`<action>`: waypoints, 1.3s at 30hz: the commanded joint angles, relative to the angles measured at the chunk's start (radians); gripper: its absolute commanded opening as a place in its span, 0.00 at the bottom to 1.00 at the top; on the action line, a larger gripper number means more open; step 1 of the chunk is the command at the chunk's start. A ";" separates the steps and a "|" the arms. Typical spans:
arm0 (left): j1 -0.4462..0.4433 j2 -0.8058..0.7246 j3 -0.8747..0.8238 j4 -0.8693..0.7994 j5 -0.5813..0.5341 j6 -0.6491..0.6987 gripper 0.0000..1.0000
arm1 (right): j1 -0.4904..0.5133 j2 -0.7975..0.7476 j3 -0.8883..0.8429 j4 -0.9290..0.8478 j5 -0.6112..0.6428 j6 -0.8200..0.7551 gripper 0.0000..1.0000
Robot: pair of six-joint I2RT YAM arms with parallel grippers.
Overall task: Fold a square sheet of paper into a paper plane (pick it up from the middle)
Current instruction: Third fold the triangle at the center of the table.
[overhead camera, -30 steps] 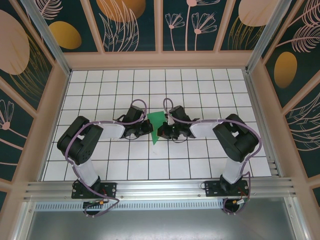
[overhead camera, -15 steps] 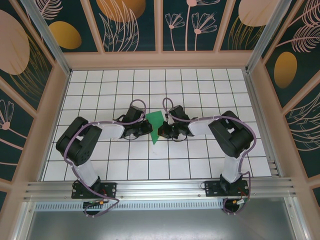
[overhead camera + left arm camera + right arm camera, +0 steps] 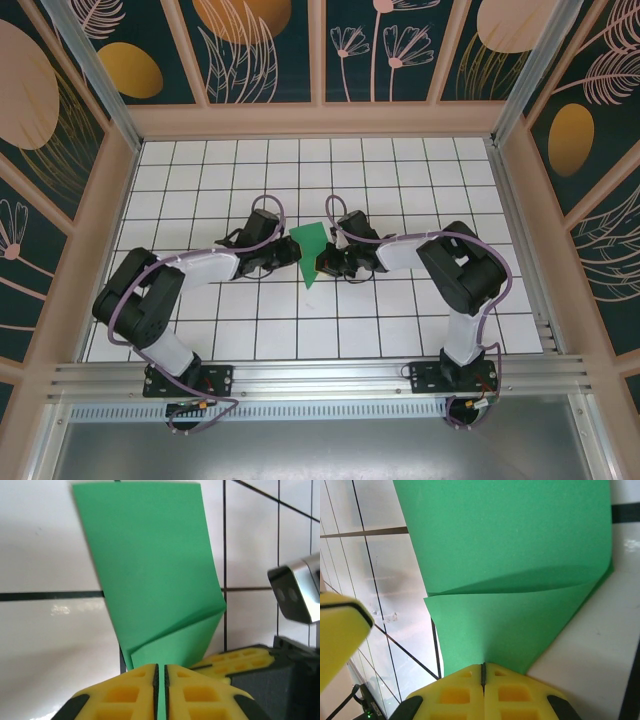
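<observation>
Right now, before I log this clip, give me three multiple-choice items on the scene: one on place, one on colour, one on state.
1. Where is the paper?
A. in the far left corner
B. at the middle of the table, between the left gripper and the right gripper
C. by the arm bases

2. What colour is the paper?
A. green
B. red
C. white

3. How is the left gripper set?
A. wide open over bare tiles
B. nearly shut over the paper
C. wide open beside the paper

Answers:
1 B: the top view shows it mid-table with a gripper at each side.
2 A: it is bright green in every view.
3 B: in the left wrist view its yellow fingers are nearly shut over the paper's edge.
</observation>
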 commanded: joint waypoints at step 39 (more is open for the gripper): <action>-0.112 0.035 -0.186 0.074 0.029 -0.151 0.02 | 0.028 -0.023 -0.066 0.117 -0.046 -0.045 0.06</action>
